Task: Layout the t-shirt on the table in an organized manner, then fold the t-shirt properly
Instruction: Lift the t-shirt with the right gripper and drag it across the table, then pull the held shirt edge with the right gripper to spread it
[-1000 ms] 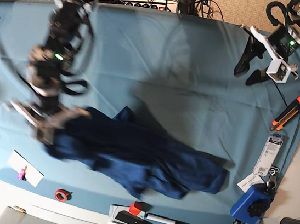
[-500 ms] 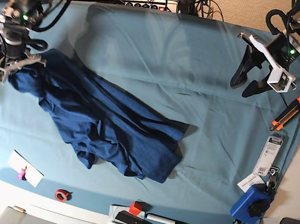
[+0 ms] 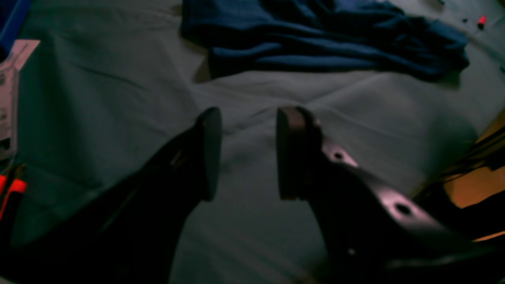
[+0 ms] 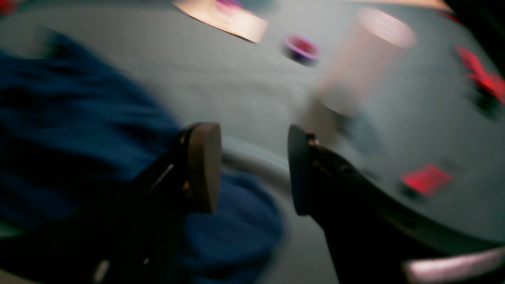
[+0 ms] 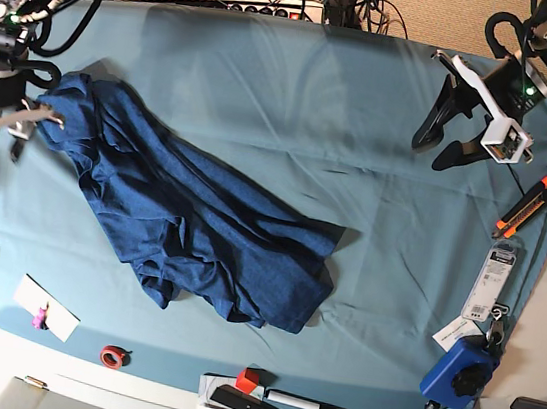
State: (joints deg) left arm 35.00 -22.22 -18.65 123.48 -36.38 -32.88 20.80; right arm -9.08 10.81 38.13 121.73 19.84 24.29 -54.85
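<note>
Two arms, base view: t-shirt (image 5: 190,224) lies crumpled on the table (image 5: 367,106), left of centre.
Left wrist view: left gripper (image 3: 246,152) fingers apart over bare cloth, shirt well beyond.
Right wrist view: right gripper (image 4: 254,169) fingers apart, empty, above the shirt's edge.

Navy t-shirt (image 5: 190,224) lies crumpled diagonally across the teal table (image 5: 361,156).
</note>
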